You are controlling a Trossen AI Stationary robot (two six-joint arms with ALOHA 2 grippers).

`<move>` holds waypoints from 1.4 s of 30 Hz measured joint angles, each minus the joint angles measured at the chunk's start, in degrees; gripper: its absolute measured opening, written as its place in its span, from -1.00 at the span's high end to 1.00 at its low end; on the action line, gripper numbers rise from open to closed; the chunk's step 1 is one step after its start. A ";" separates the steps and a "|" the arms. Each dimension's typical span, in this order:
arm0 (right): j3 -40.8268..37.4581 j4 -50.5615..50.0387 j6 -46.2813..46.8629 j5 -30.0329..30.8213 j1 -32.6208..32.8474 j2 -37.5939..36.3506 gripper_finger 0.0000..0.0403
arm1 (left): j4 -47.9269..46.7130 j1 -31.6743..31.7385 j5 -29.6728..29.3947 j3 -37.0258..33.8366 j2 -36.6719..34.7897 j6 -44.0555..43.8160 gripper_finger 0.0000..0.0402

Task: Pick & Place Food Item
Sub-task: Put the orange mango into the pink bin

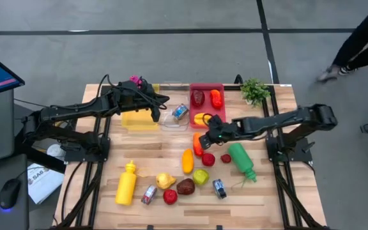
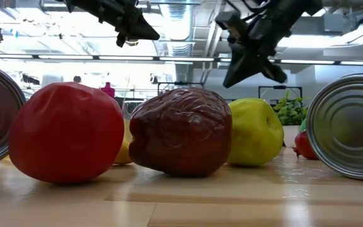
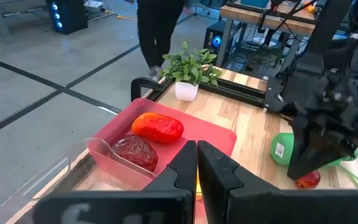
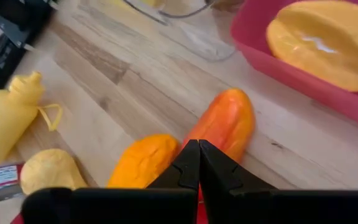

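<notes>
A red bin (image 1: 206, 85) at the table's far middle holds a dark red food (image 1: 199, 97), an orange-red one (image 1: 216, 98) and a yellow one (image 1: 202, 118). Just near of it, an orange-red food (image 1: 198, 144) (image 4: 224, 124) and an orange one (image 1: 188, 160) (image 4: 143, 159) lie on the table. My right gripper (image 1: 207, 126) (image 4: 197, 155) hangs shut in the air above the orange-red food, near the bin's near edge. My left gripper (image 1: 156, 115) (image 3: 196, 157) is shut and empty, raised over the yellow bin (image 1: 139, 120) left of the red one.
A clear bin (image 1: 173, 119) with a can (image 1: 180, 111) sits between the yellow and red bins. A potted plant (image 1: 254, 90) is at the far right. A green bottle (image 1: 241, 158), yellow bottle (image 1: 126, 184), cans and fruit (image 1: 185, 186) crowd the near half. A person (image 1: 356, 45) walks beyond the table.
</notes>
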 joint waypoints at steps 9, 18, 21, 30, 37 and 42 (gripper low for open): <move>5.95 -0.31 2.84 -2.63 0.88 8.48 1.00 | 0.00 -0.26 0.01 0.00 0.00 -0.51 1.00; 7.60 -0.96 2.85 -8.90 -0.58 10.24 1.00 | -0.02 -0.26 -0.01 0.00 0.00 -0.44 0.97; 7.60 -0.78 4.25 -10.62 -1.74 9.58 0.91 | -0.20 -0.26 0.00 0.00 0.00 -0.44 0.98; 7.56 -0.75 9.05 -14.68 -3.53 8.65 0.33 | -0.74 -0.26 -0.01 0.00 0.00 -0.42 0.99; 7.53 -0.63 13.50 -19.21 -4.15 9.08 -0.24 | -0.72 -0.26 -0.01 0.00 0.00 -0.42 0.99; 7.53 -0.59 14.36 -19.08 -4.31 9.06 -0.40 | -0.72 -0.26 -0.01 0.00 0.00 -0.42 1.00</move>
